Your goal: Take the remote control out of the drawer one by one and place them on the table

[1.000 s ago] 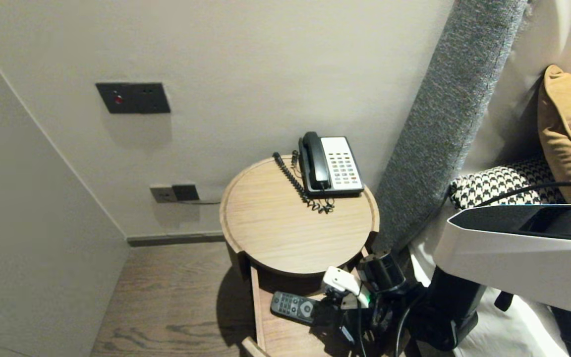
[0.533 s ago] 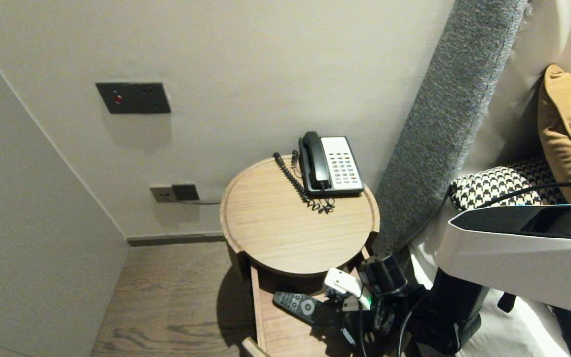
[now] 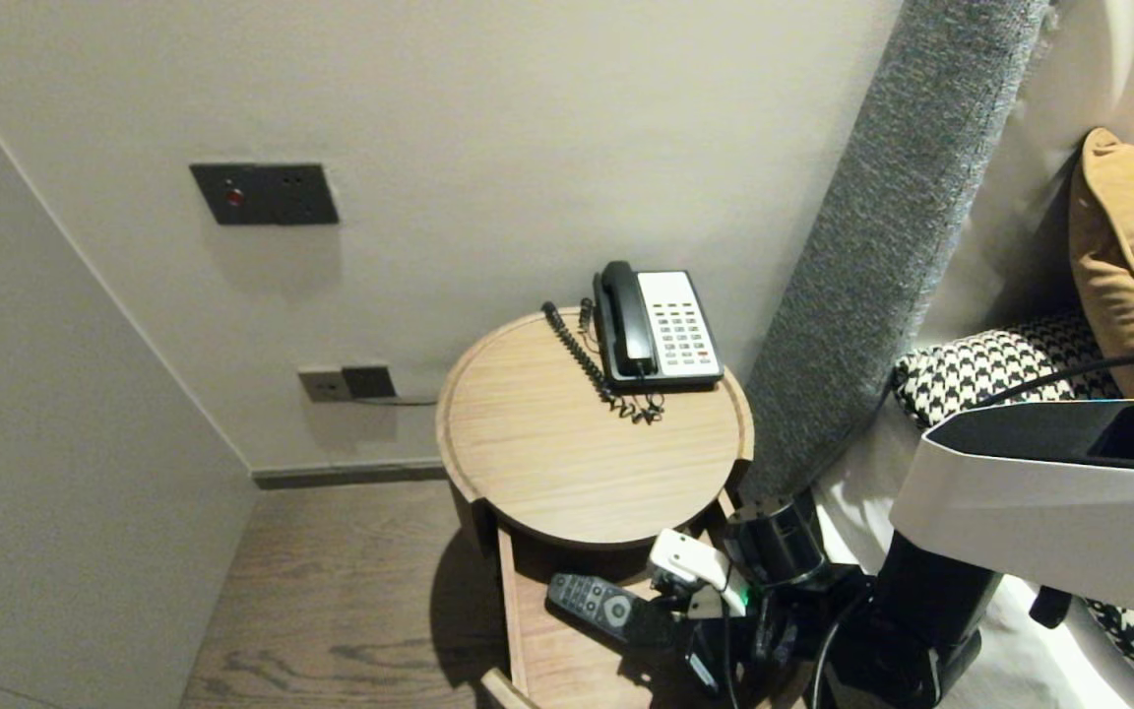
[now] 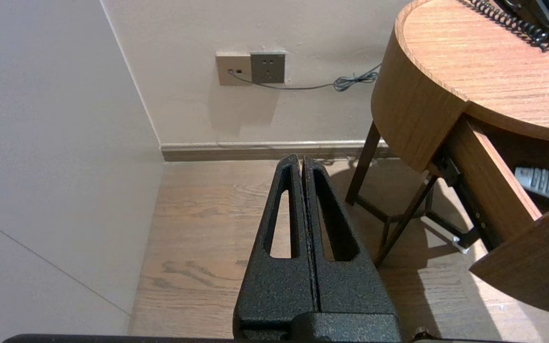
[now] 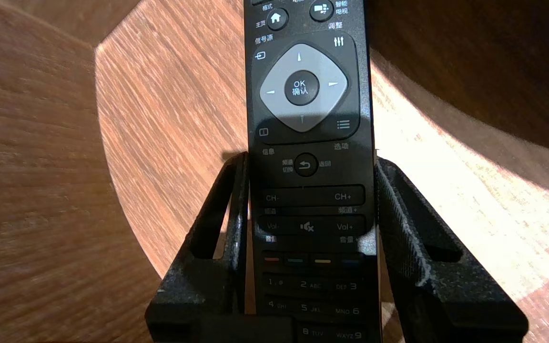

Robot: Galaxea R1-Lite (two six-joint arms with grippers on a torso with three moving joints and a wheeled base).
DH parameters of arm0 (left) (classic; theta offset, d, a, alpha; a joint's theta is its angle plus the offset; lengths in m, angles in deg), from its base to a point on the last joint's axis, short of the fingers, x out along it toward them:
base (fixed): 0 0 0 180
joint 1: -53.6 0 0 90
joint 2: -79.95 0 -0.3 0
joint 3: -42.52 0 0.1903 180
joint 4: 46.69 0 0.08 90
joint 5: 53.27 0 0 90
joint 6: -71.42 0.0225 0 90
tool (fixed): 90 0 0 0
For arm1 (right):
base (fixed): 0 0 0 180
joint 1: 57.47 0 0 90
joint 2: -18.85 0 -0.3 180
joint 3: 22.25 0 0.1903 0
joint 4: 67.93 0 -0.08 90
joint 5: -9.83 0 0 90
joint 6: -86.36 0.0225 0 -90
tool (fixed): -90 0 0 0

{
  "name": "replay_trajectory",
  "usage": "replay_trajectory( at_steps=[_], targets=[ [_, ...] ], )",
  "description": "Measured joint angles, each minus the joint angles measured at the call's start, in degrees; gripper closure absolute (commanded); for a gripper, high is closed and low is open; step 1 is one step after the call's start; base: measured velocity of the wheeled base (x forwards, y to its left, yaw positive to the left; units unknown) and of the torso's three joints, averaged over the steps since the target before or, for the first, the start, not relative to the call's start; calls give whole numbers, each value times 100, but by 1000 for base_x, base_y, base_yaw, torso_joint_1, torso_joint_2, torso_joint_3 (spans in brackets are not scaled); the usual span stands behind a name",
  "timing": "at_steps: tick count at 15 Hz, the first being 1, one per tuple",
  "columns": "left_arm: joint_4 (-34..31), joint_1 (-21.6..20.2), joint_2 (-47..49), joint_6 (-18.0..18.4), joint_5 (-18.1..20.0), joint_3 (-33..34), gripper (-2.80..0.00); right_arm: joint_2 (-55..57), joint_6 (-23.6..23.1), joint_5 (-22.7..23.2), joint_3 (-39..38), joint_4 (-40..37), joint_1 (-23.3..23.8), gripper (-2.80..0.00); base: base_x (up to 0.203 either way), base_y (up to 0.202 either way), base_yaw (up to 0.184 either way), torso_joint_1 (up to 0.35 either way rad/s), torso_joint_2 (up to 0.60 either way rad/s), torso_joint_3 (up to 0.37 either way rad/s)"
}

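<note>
Below the round bedside table [image 3: 547, 443], inside its pulled-out drawer [image 3: 511, 611], the right gripper [image 5: 310, 164] is clamped on a black remote [image 5: 305, 143]. One finger presses each long edge near the channel and volume keys, and the end with the OK pad sticks out beyond the fingertips. The remote is above the drawer's wooden bottom; whether it touches the wood I cannot tell. A phone [image 3: 661, 330] with a coiled cord sits at the far edge of the table top. The left gripper [image 4: 301, 159] hangs parked above the wooden floor [image 4: 198, 214], fingers pressed together, holding nothing, facing a wall socket [image 4: 250, 68].
</note>
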Motion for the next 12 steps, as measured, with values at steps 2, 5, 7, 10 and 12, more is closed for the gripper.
replay_trajectory(
  at_steps=[2, 5, 7, 10, 12],
  targets=[
    [4, 0, 0, -7, 0, 0, 0, -93, 19, -101, 17, 11, -47, 0, 0, 0, 0, 0, 0, 0],
    [7, -1, 0, 1, 1, 0, 0, -291, 35, -124, 17, -37, -102, 0, 0, 0, 0, 0, 0, 0],
    [8, 0, 0, 1, 0, 0, 0, -428, 46, -149, -29, -72, -129, 0, 0, 0, 0, 0, 0, 0],
    [4, -1, 0, -2, 0, 0, 0, -793, 97, -203, -226, -180, -251, 0, 0, 0, 0, 0, 0, 0],
    [2, 0, 0, -4, 1, 0, 0, -1008, 104, -301, -327, -218, -328, 0, 0, 0, 0, 0, 0, 0]
  ],
)
